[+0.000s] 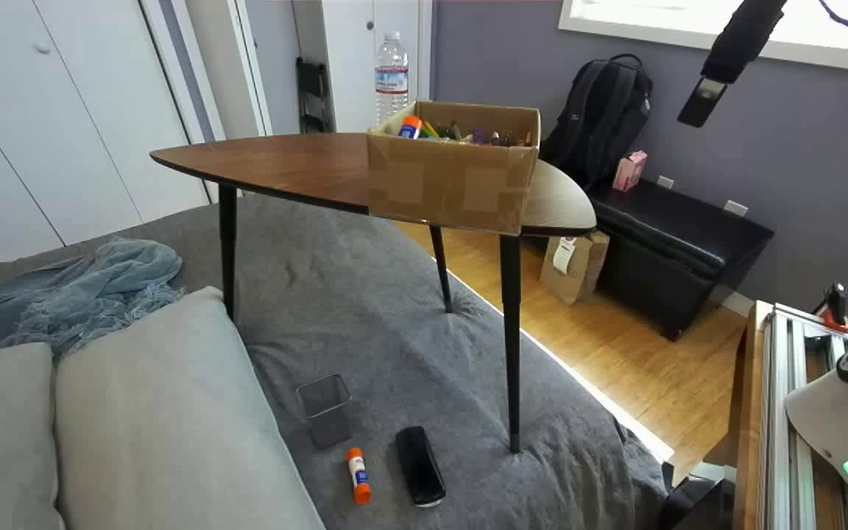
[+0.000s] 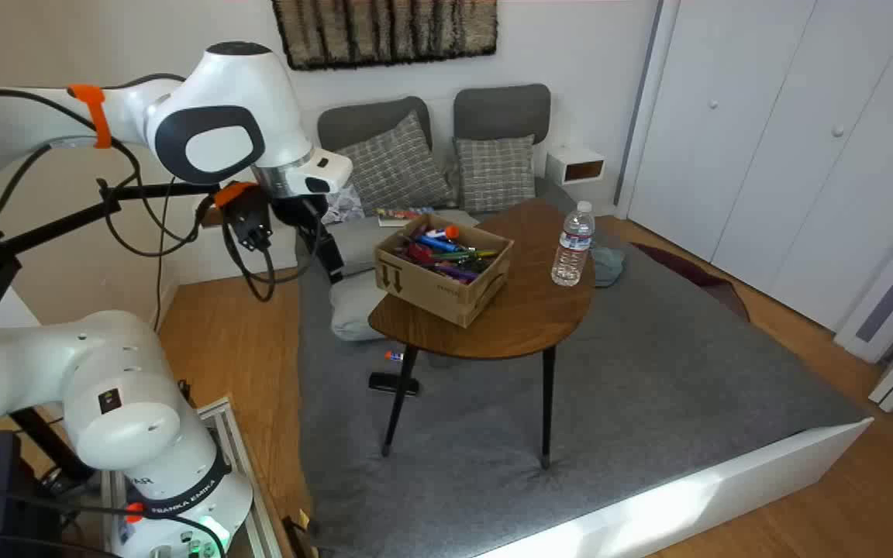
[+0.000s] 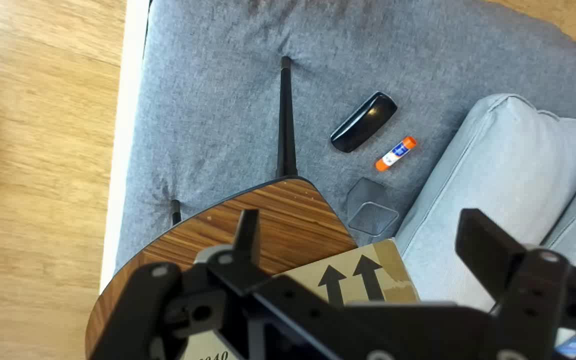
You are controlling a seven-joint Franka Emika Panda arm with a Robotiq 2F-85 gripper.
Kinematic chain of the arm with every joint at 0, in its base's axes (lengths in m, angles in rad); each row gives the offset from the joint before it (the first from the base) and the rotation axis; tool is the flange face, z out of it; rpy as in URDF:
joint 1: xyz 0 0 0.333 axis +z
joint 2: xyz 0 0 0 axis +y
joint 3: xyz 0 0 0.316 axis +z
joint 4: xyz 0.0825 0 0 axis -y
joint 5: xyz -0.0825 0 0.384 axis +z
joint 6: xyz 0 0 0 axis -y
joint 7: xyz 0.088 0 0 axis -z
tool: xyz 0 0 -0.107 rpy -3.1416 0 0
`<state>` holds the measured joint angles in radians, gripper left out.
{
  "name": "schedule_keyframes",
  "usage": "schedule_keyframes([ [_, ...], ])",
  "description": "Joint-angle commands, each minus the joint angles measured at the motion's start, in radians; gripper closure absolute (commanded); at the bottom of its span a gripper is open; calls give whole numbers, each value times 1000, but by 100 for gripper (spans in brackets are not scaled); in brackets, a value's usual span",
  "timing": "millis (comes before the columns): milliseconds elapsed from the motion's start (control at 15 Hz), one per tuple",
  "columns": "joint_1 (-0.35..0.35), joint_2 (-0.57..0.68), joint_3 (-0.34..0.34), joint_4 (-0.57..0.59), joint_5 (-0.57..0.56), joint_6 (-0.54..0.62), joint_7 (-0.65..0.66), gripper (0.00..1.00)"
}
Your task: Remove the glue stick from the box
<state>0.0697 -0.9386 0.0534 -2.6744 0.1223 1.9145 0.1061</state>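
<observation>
Glue stick (image 1: 410, 127) with an orange cap is sitting in the cardboard box (image 1: 453, 184), kinda tilted, mixed in with a jumble of pens and markers (image 2: 453, 255). Gripper (image 3: 359, 235) hangs clear of the box in both exterior views, and the wrist view's got its fingers (image 3: 248, 235) spread wide apart. Under the box there's a wooden table (image 2: 547, 310), with a plastic water bottle (image 2: 573, 244) standing beside the box. Way lower than the box, on the gray bed cover (image 2: 648, 387), a second glue stick (image 3: 395, 154), a shiny black case (image 3: 364, 122) and a mesh cup (image 3: 373, 218) sit close together.
</observation>
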Motion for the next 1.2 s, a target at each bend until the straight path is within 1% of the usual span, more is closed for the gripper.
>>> schedule_keyframes([
  [0, -8, 1, 6, 3, 5, -4, -6, 0],
  [800, -8, 1, 6, 3, 5, -4, -6, 0],
  [933, -24, 55, 8, 48, 20, 50, 28, 0],
  [1133, -24, 162, 17, 157, 59, 102, 83, 0],
])
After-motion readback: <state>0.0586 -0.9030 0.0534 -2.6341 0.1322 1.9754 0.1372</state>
